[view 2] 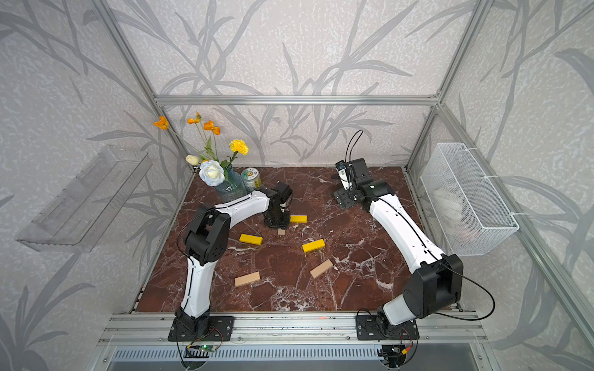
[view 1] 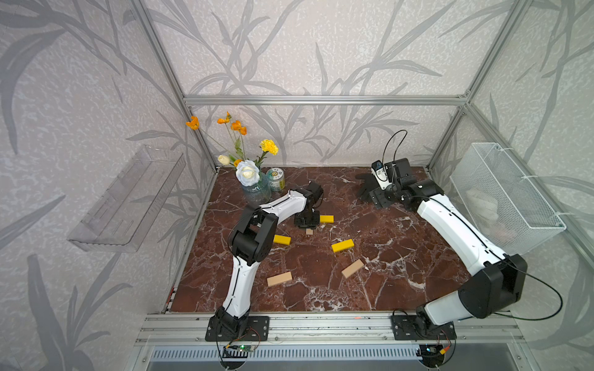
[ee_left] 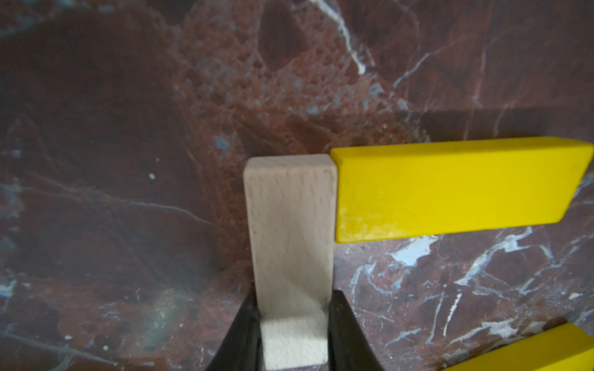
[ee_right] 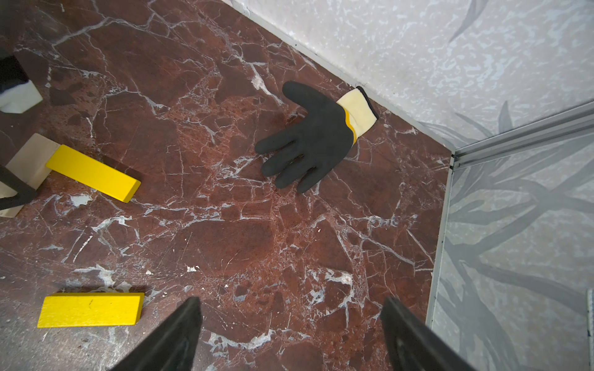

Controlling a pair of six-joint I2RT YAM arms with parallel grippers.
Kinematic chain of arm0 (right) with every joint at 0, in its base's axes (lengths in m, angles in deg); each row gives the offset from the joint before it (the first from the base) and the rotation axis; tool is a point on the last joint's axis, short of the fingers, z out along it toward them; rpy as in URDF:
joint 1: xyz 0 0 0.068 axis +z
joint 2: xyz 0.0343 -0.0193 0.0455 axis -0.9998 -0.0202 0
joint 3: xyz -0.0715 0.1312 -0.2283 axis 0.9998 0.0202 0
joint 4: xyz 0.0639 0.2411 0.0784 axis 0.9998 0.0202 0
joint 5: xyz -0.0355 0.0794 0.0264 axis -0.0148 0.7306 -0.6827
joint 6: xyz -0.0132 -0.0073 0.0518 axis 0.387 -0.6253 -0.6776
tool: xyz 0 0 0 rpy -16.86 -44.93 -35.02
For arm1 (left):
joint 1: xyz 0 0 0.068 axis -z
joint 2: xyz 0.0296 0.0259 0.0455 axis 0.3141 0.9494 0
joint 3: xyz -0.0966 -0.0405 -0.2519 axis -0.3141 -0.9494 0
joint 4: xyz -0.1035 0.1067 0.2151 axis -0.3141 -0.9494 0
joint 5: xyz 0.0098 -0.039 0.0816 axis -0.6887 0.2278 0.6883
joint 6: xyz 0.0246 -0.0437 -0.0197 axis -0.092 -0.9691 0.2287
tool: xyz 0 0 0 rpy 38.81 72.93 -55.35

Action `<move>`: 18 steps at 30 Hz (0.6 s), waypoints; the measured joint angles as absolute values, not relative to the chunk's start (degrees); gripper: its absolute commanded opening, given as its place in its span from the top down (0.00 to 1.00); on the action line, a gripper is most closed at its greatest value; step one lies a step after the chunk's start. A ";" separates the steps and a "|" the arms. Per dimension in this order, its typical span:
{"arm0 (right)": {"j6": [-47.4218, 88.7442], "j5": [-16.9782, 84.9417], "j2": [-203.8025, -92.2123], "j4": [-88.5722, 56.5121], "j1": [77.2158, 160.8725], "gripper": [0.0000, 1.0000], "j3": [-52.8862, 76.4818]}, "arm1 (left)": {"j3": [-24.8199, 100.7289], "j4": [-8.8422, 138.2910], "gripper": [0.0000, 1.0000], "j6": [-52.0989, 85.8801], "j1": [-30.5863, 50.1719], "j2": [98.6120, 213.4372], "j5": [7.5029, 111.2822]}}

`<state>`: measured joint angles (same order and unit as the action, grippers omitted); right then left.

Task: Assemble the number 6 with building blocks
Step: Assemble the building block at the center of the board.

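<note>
The tabletop [ee_left: 128, 128] looks like red-brown marble, white-veined, smooth with a dull sheen. The wood bar [ee_left: 291, 231] is bare, pale and matt, grain showing. The yellow bar [ee_left: 450, 189] is painted smooth, scuffed at one corner. The glove [ee_right: 318, 141] has a matt rubbery palm and knit cuff. The basket [view 1: 514, 199] is white wire mesh, the shelf [view 1: 128, 199] clear plastic, the frame [view 1: 321, 100] brushed metal.

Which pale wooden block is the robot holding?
The pale block touching a yellow block, pinched by the left gripper; the other two lie loose.
</note>
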<state>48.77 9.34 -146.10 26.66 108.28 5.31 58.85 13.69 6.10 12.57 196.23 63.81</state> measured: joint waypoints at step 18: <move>48.74 8.92 -144.96 26.31 108.28 0.06 7.54 | 55.70 14.30 0.32 6.25 13.20 193.98 65.16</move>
<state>48.74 8.92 -144.96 26.31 108.28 7.54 55.70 14.30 6.25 13.20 193.98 65.16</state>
